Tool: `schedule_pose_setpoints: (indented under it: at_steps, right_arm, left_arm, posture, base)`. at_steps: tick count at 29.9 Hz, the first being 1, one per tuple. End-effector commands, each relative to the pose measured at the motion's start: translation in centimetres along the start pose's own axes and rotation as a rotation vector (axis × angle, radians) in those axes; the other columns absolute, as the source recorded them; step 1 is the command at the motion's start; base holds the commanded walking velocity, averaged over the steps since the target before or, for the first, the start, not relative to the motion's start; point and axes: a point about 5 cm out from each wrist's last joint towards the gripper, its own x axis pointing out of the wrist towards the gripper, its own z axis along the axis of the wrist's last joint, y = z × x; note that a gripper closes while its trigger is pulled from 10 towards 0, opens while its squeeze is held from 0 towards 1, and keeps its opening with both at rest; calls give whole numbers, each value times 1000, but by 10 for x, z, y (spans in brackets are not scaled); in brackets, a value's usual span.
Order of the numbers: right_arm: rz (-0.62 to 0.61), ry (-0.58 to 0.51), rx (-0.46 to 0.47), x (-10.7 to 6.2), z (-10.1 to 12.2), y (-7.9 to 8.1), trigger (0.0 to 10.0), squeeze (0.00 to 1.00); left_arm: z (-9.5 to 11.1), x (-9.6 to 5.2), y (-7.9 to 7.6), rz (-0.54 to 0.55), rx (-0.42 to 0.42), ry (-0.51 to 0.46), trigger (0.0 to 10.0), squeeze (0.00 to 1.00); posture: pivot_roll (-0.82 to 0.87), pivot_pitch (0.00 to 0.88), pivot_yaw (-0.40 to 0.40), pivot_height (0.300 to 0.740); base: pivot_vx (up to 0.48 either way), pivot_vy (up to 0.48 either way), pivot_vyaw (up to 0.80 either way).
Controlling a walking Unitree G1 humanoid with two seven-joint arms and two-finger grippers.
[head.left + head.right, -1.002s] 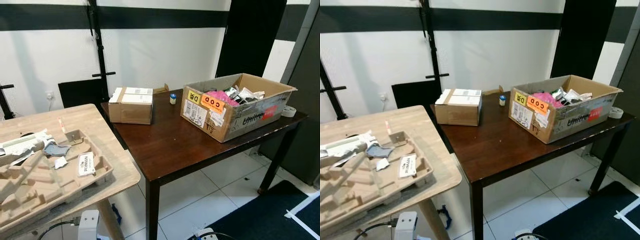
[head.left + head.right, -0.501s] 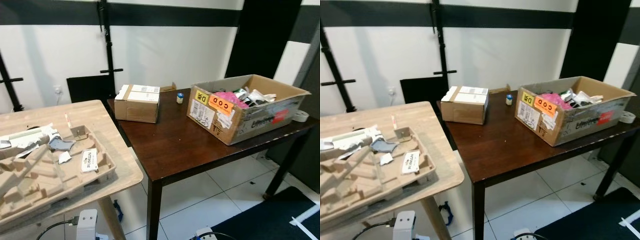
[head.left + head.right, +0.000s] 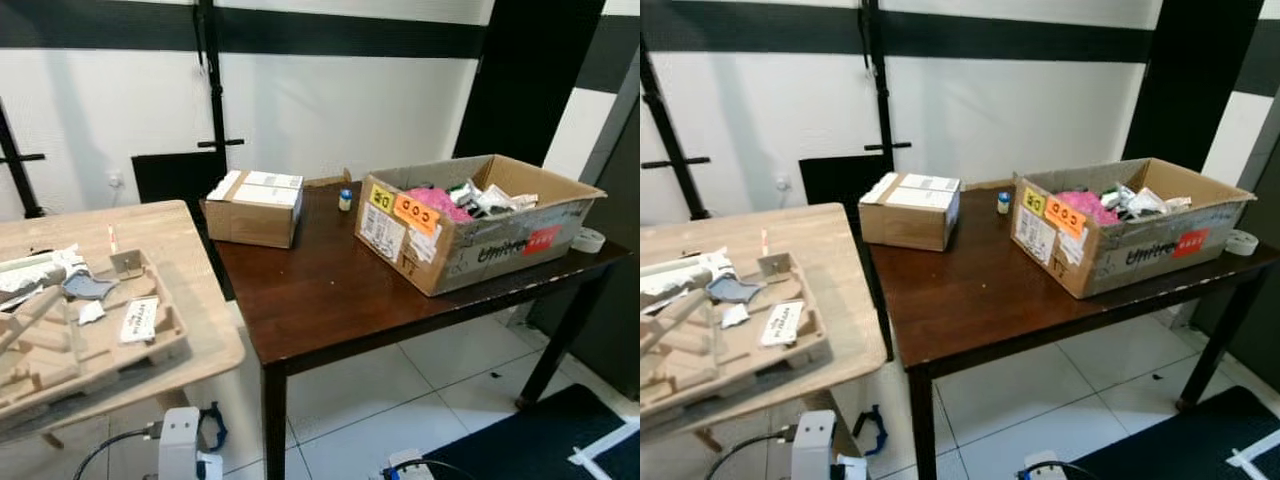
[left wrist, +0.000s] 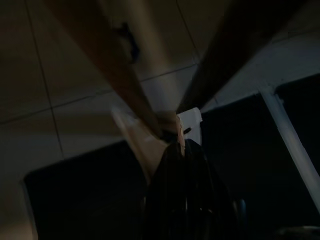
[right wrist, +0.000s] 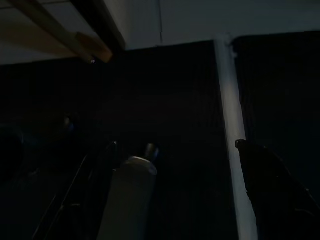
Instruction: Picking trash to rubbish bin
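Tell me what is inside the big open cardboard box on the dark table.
The open cardboard box holds something pink and crumpled white wrappers. Anything lower is hidden by its walls.

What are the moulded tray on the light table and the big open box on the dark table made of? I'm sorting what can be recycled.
The moulded tray looks like pressed paper pulp: matte beige, with soft-edged formed ridges. The big open box looks like corrugated cardboard: brown, with folded flaps, stuck labels and tape. Its contents look like mixed wrappers, too small to tell.
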Motion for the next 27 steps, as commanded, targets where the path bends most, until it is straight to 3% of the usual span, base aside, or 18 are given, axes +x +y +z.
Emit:
schedule_pose_setpoints:
  at_steps: [1,27]
  right_arm:
    - [0,1,13,0,1,1,10000,0]
    - [-23,-15,41,0,3,-4,10000,0]
  left_arm:
    - [2,1,0,0,4,-2,10000,0]
    - [7,3,-4,-9,8,-12,10000,0]
  posture:
    - [-18,0,-16,740]
    - [-26,9,-13,740]
  base:
    - [0,-409,0]
    - [0,-402,0]
